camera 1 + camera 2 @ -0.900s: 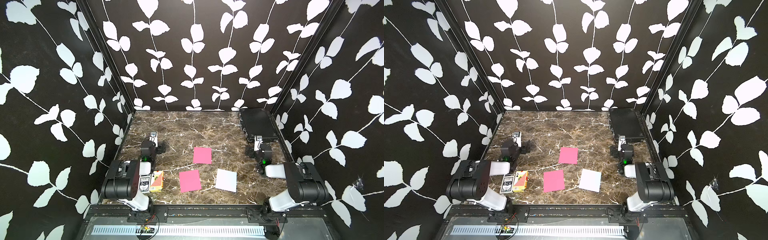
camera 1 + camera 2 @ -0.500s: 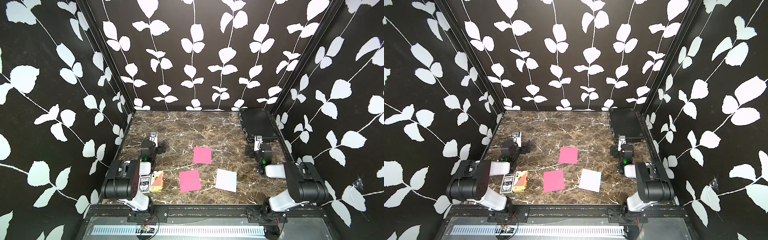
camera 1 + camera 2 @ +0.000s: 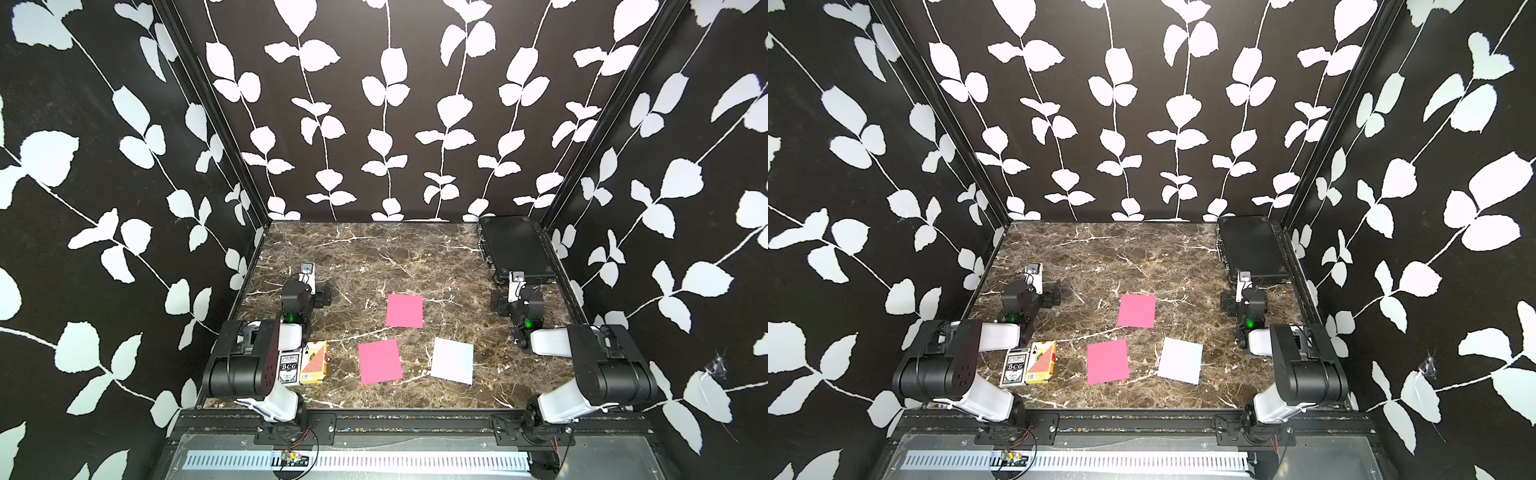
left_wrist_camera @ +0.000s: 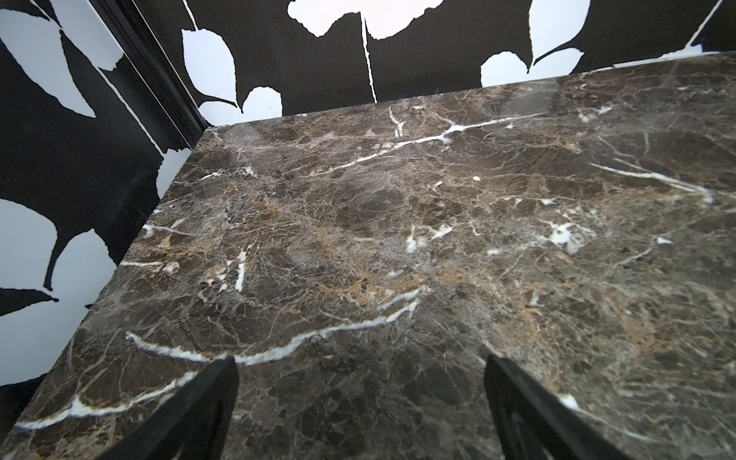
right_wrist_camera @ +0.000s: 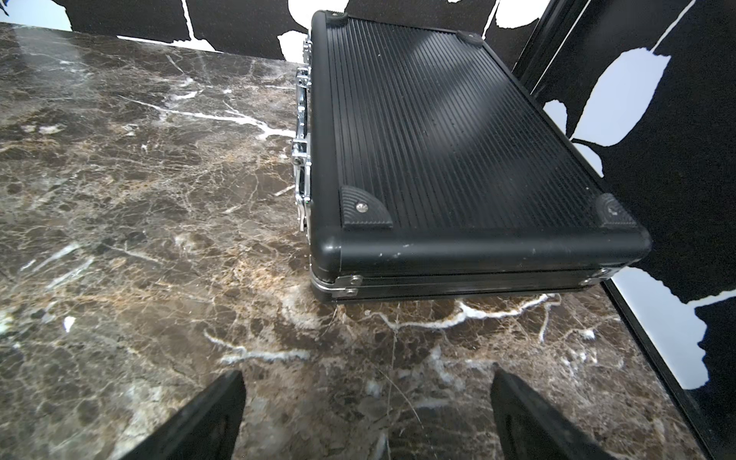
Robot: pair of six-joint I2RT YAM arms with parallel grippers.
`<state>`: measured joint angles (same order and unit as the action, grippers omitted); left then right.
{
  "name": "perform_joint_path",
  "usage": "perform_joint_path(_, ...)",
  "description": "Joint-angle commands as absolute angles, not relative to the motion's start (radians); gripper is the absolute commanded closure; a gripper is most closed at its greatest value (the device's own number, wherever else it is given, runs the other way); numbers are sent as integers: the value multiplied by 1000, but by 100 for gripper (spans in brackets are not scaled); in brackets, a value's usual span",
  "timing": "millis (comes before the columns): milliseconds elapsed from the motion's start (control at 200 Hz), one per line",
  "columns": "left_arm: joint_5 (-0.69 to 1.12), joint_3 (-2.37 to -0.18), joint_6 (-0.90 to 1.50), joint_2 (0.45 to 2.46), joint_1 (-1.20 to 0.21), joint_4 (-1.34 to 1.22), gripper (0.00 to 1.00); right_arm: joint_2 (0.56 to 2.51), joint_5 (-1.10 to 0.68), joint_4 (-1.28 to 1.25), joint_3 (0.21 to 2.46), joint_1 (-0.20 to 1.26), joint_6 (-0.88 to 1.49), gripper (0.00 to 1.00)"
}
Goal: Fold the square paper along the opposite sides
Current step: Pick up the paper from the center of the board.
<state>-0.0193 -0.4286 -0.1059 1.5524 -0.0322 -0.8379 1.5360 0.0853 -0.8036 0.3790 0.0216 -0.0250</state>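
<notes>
Far pink paper, near pink paper, white paper are left unfolded between gaping, empty left pincer and right pincer.

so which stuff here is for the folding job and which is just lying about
For the job: far pink paper, near pink paper, white paper.
Lying about: dark card box, orange card box, black case.

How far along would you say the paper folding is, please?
Done: nothing; the far pink sheet, near pink sheet and white sheet lie flat, uncreased. In hand: nothing; the left arm and right arm hold their jaws open over bare marble, apart from the paper. Left: picking a sheet, folding, creasing.
</notes>
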Motion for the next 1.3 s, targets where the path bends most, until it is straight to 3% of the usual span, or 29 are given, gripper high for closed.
perform_joint_path(0,-21,-419,-114,1549,-36,-854,1,1526,78,-829,409,25,-12,1)
perform_joint_path(185,-20,-418,-114,1549,-36,-854,1,1520,103,-825,419,28,-6,1)
perform_joint_path(350,-54,-398,-122,1543,-51,-891,1,1336,198,-468,520,93,-6,1)
perform_joint_path(395,-180,-376,-143,1513,-95,-933,1,1272,220,-420,526,126,-8,1)
perform_joint_path(525,-583,-475,-187,1296,-295,-593,1,1126,256,-252,572,232,99,1)
perform_joint_path(630,-723,-616,-32,1213,-412,-296,1,1105,269,-124,623,325,236,1)
perform_joint_path(720,-859,-735,103,1265,-519,-162,1,1193,199,14,728,403,355,2)
perform_joint_path(825,-868,-898,157,1411,-578,-39,1,1385,207,126,875,550,356,1)
perform_joint_path(940,-782,-1065,264,1533,-581,163,1,1575,241,253,1053,666,328,1)
perform_joint_path(1160,-620,-1094,357,1601,-583,252,1,1771,259,389,1212,760,313,1)
perform_joint_path(1220,-624,-1100,397,1618,-583,295,6,1783,230,368,1192,767,314,8)
perform_joint_path(1295,-616,-1122,432,1644,-582,357,11,1787,178,321,1153,768,318,30)
